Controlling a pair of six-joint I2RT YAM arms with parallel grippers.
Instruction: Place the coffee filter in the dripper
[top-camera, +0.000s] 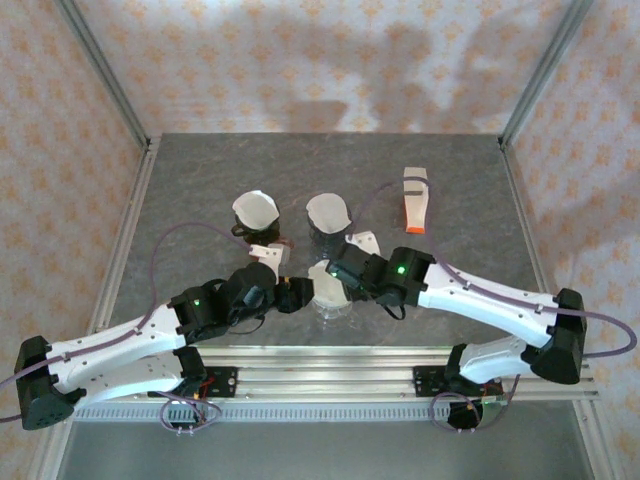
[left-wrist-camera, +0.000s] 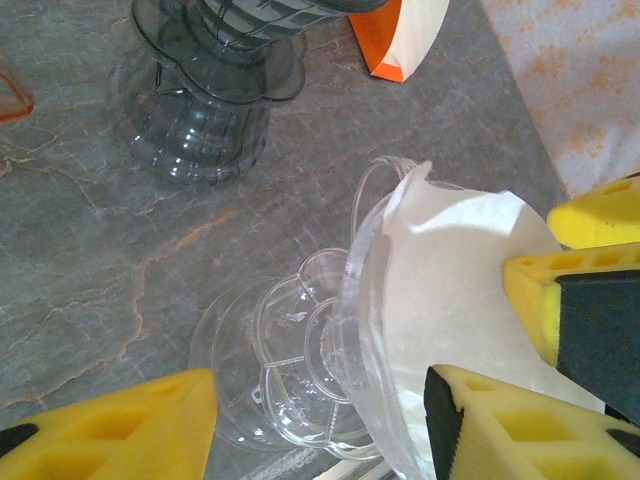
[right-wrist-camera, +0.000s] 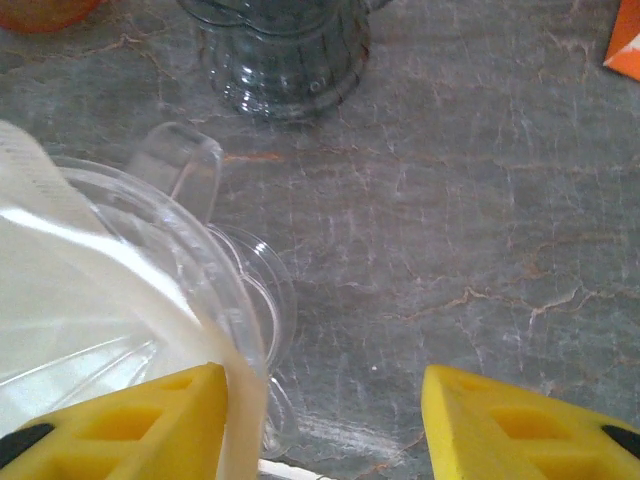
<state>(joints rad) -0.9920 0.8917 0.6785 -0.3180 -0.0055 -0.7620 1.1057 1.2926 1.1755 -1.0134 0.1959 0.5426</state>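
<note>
1. Sitting inside the clear dripper (left-wrist-camera: 290, 350), the white coffee filter (left-wrist-camera: 470, 270) lines the cone, and its top edge rises above the rim.
2. The dripper stands on the grey table (top-camera: 200, 170) towards the near edge, between the two grippers.
3. The right gripper (right-wrist-camera: 322, 380) is released. Its yellow fingers (right-wrist-camera: 530, 420) stand wide apart, one just beside the dripper's rim and the filter's edge, the other over bare table, and nothing is pinched between them.
4. The left gripper (left-wrist-camera: 320, 390) has its fingers (left-wrist-camera: 120, 430) spread on either side of the dripper (one by the base, the other against the cone). Whether they press the plastic or merely flank it, I cannot tell.
5. Farther back stand a second dripper (top-camera: 255, 210) on the left and a third dripper (top-camera: 328, 212) at the middle, each with a white filter in it.
6. An orange-and-white packet (top-camera: 415, 200) lies to the right of those two, well apart from both grippers.
</note>
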